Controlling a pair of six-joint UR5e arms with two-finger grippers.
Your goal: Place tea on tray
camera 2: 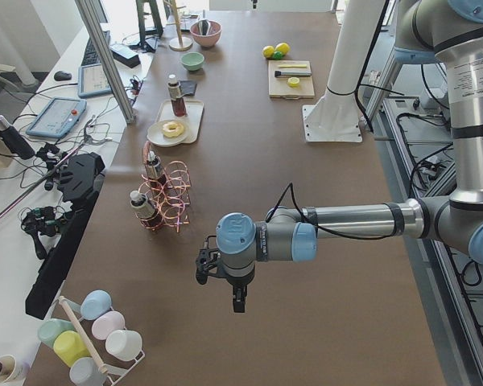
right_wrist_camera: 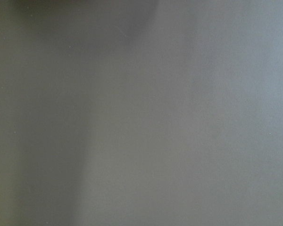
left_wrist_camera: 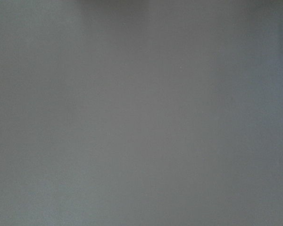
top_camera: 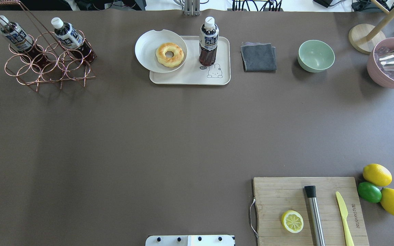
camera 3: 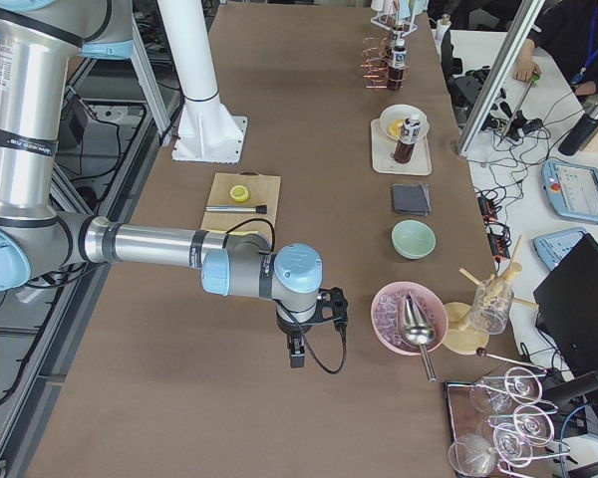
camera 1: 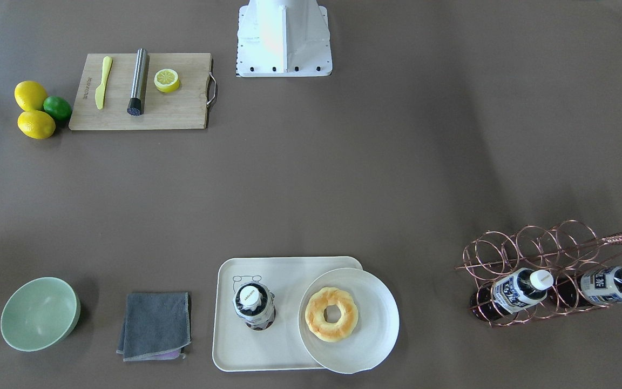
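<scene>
Placing step judged done. Tea [top_camera: 209,41] upright on tray [top_camera: 183,79], cap up, base on the tray floor at the end nearer the grey cloth [top_camera: 258,56], just behind the line-drawn bear. No tilt visible in overhead or front-facing view.

On the tray's other end: round white plate [top_camera: 144,51] with doughnut [top_camera: 169,54], plate rim overhanging the tray edge. Just beside the tea, apparently not touching.

Two spare bottles [top_camera: 68,34] of the same kind lying slanted in copper wire rack [top_camera: 46,73] on robot's left, well apart from tray.

Nothing gripping the tea. Left gripper [camera 2: 237,299] pointing down over bare table at the robot's-left end, far from tray. Right gripper [camera 3: 296,356] likewise at the opposite end, near pink bowl [camera 3: 409,314]. No bottle in either. Both visible only in the side views, so cannot tell whether fingers spread or pressed together. Wrist views: plain brown tabletop only, no fingers in shot.

Judged stage: post-release, arms clear of the work area, goal met as worded.

Next move, as judgement: probably none beyond confirming the tea steady and keeping arms away from it. If another bottle wanted: left arm to rack, firm hold on bottle body, pull out along the ring's slant, turn upright, set down on bare tray floor. Little free space between tea and plate, so risk of knocking the standing bottle.
</scene>
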